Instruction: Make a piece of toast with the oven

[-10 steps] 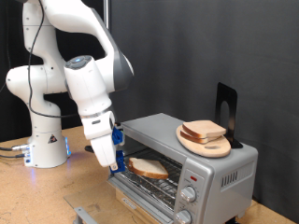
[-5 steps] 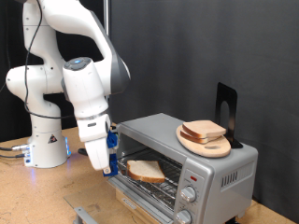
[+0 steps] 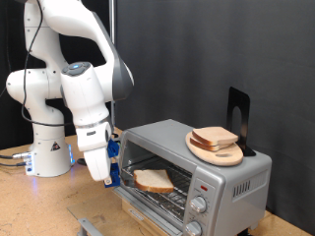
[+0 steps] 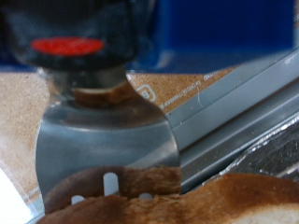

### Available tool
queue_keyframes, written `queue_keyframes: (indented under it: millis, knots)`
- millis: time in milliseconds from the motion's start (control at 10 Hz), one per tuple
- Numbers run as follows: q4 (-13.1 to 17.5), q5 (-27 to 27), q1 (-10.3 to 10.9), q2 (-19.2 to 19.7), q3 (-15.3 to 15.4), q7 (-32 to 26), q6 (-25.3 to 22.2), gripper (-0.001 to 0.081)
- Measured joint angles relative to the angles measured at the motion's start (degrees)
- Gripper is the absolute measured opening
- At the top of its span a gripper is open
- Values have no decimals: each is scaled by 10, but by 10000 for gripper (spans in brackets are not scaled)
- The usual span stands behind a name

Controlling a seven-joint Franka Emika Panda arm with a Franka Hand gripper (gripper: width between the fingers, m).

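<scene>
My hand (image 3: 111, 175) hangs low at the exterior view's left of the toaster oven (image 3: 197, 167), just off the open door's left edge and above the wooden bench (image 3: 30, 202). My fingers are closed on a slotted spatula, though they are blurred in the exterior view. Blue pieces show on the hand near its tip.

The oven door (image 3: 148, 208) is down, opening toward the near side. One piece of toast (image 3: 156, 179) lies flat on the wire rack (image 3: 162, 193) inside the oven cavity, pale middle with brown crust, toward the left half of the opening. My hand is close beside it but outside the cavity, not touching it as far as the exterior view shows.

On the oven's roof sits a round wooden plate (image 3: 209, 152) with two stacked bread slices (image 3: 215, 138) on it, toward the right. A black upright stand (image 3: 238, 110) rises behind the plate. Two round knobs (image 3: 200, 206) sit on the oven's right front panel.

Wrist view: a metal spatula-like blade (image 4: 105, 140) with slots fills the middle, with a red-marked dark part (image 4: 67, 45) above it in the picture. Toast crust (image 4: 196, 201) shows blurred against the blade's edge, and the oven's grey frame (image 4: 234, 93) runs diagonally beside it.
</scene>
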Motion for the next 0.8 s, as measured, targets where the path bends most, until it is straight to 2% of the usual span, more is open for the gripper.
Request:
queue_keyframes:
  millis: [400, 800]
  knots:
    - [1, 12, 6, -7, 10, -4, 0, 365]
    - [-13, 13, 14, -20, 25, -4, 1, 365]
